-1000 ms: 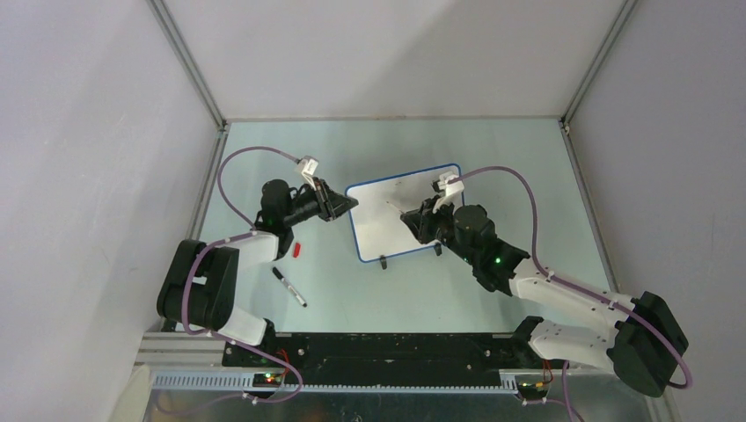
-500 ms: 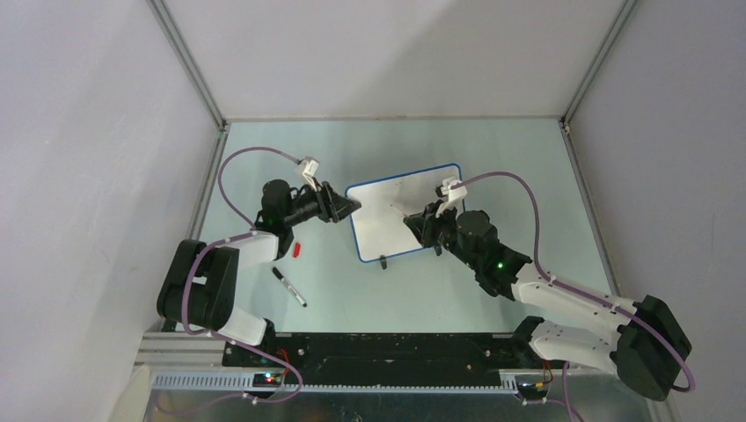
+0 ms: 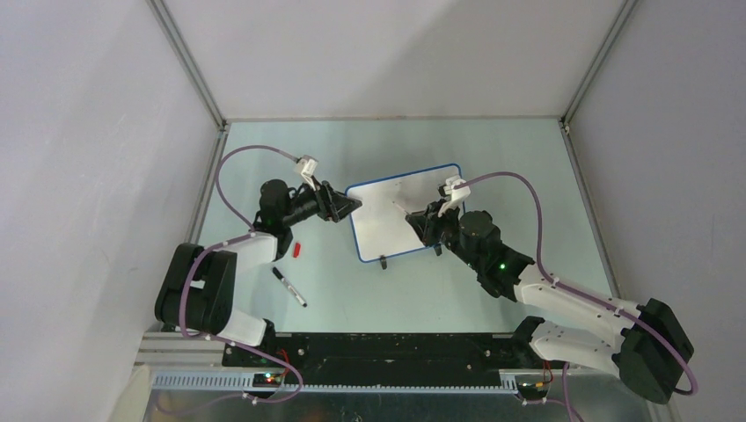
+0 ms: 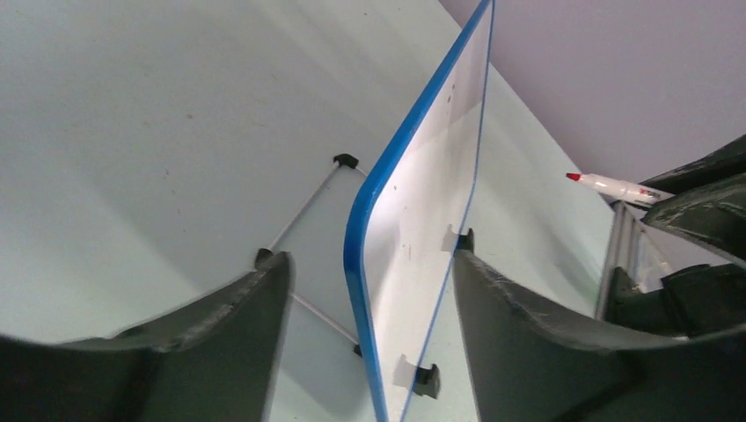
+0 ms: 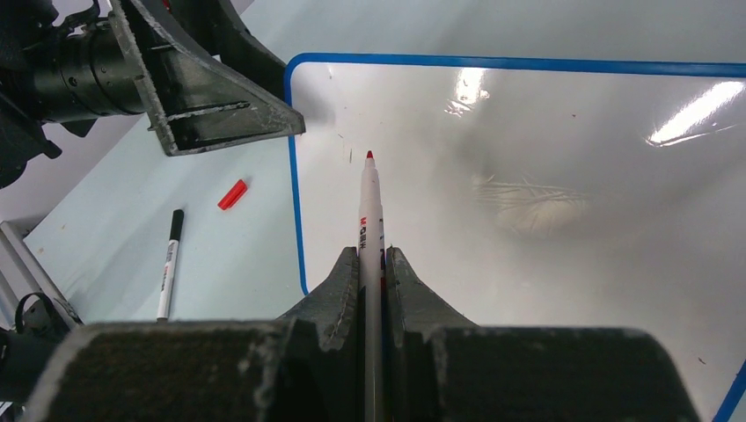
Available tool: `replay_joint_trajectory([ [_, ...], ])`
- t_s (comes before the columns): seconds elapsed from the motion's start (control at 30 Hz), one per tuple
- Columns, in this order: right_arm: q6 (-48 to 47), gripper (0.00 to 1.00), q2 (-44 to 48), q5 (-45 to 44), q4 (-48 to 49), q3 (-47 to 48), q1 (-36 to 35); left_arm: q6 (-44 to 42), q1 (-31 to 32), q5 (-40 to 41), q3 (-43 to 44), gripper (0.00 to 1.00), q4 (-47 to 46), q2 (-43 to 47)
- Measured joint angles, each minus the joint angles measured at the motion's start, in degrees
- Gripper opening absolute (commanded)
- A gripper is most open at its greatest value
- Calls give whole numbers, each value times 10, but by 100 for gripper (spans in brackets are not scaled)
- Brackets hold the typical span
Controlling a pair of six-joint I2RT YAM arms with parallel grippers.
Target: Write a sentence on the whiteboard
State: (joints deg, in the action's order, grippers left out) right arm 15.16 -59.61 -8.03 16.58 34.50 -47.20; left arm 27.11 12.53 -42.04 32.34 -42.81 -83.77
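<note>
**Board flanked by open jaws, red pen gripped over its face**

The whiteboard (image 3: 380,224) sits near the middle of the pale green table (image 3: 493,158), between the two arms and turned a little askew. It is a small white rectangle with rounded corners and a thin blue rim (image 4: 362,220). Two black clip feet (image 3: 383,262) grip its near long edge, and from the left wrist it appears to stand up off the table rather than lie flat. The face is glossy, with streaks of glare across the top, a greyish smudge (image 5: 528,198) near the centre and a few tiny specks by the left edge.

The left gripper (image 3: 354,204) is at the board's left edge with its jaws spread wide. In the wrist view the blue rim runs up between the two dark fingers (image 4: 220,325), with a gap on either side, so they clasp nothing.

The right gripper (image 5: 371,253) reaches in over the board from the near right, clamped tight on a red marker (image 5: 369,211). The barrel lies straight along the seam between the fingers, and the uncapped red tip (image 5: 369,156) points toward the upper left part of the face. I cannot tell whether the tip touches the surface.

Off the board's left side, on the table, lie a small red cap (image 5: 232,194) and, nearer the arm bases, a black marker (image 5: 167,264).
</note>
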Motion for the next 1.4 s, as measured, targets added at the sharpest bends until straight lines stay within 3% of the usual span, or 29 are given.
replay_joint_trajectory([
  [0.47,-4,0,1,-6,0,0,-1,5,0,11,0,58,1,-7],
  [0.57,-4,0,1,-6,0,0,-1,5,0,14,0,53,2,-7],
  [0.73,-4,0,1,-6,0,0,-2,9,0,14,0,35,7,-7],
  [0.87,-4,0,1,-6,0,0,-3,11,0,14,0,28,8,-7],
  [1.4,-4,0,0,-5,0,0,-4,11,0,14,5,31,17,-7],
])
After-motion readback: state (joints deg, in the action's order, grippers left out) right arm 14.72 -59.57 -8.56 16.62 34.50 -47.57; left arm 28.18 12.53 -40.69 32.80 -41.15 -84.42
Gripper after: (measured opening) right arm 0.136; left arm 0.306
